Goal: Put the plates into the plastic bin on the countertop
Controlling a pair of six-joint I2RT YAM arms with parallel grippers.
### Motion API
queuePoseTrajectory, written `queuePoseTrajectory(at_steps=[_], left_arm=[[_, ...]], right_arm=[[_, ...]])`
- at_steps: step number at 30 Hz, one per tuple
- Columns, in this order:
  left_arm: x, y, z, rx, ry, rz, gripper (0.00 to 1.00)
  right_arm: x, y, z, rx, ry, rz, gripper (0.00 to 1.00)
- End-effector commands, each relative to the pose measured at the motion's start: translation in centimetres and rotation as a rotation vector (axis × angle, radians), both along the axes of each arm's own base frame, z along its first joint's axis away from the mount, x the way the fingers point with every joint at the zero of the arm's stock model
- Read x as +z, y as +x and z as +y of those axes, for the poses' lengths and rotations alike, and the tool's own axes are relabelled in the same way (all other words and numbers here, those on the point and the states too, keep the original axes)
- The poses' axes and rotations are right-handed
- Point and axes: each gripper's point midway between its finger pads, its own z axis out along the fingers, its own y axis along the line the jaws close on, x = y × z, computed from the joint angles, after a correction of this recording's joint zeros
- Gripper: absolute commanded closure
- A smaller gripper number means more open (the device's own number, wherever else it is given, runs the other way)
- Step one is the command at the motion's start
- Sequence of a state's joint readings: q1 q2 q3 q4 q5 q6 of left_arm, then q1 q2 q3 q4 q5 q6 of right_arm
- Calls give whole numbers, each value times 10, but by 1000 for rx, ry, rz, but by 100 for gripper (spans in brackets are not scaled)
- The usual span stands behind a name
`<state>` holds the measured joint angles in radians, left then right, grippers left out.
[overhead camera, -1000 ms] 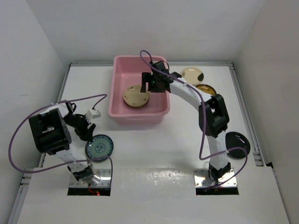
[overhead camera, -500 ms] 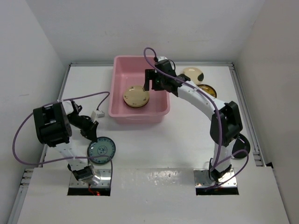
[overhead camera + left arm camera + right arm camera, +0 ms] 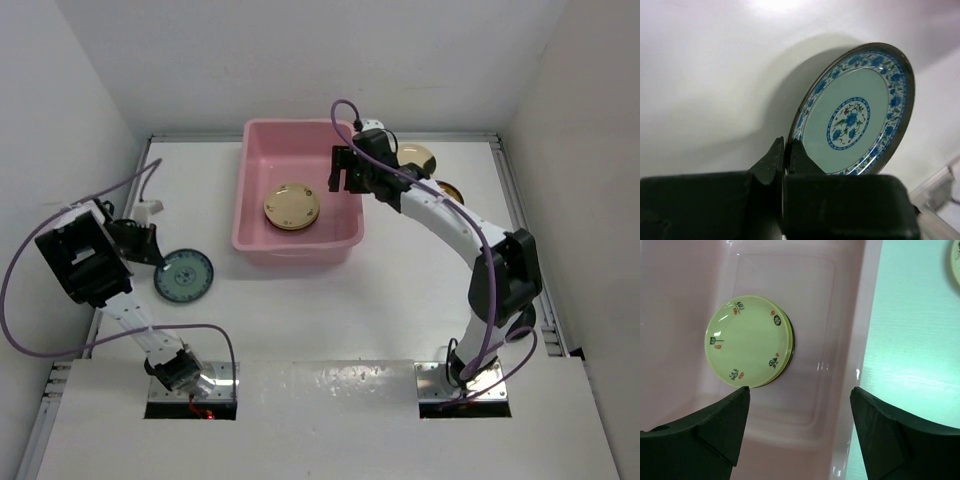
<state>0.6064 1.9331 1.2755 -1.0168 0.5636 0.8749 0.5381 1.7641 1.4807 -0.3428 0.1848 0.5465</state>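
Observation:
A teal-blue patterned plate point(image 3: 855, 115) is pinched by its rim in my left gripper point(image 3: 786, 146), which is shut on it. The plate is tilted up over the white countertop point(image 3: 300, 310), left of the pink plastic bin point(image 3: 250, 190); from above it shows at the left point(image 3: 184, 275), with the left gripper point(image 3: 152, 258) beside it. A stack of plates, a yellow-green patterned one on top, lies on the bin's floor point(image 3: 830, 305) and also shows from above point(image 3: 292, 207). My right gripper point(image 3: 800, 395) hangs open and empty over the bin's right side point(image 3: 343, 178).
Behind the right arm, to the right of the bin, lie a cream plate with a dark patch point(image 3: 415, 157) and a mustard plate point(image 3: 447, 191), partly hidden. White walls close in the countertop on three sides. A purple cable loops off each arm.
The left gripper closed on the teal-blue plate's rim and swung it left and farther from the bases. The right gripper drew rightward from over the bin's plates toward the bin's right wall.

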Motion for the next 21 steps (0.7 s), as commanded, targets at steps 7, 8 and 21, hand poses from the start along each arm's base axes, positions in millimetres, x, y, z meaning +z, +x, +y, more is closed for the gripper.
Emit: queuePoseTrajectory(at_steps=[7, 8, 21], left_arm=[[135, 99, 33, 221, -26, -410, 100], [149, 105, 31, 249, -30, -428, 100], [301, 191, -132, -4, -128, -782, 100]], right_arm=[[33, -5, -20, -68, 63, -73, 20], [32, -6, -22, -74, 68, -71, 20], [37, -22, -91, -223, 95, -71, 18]])
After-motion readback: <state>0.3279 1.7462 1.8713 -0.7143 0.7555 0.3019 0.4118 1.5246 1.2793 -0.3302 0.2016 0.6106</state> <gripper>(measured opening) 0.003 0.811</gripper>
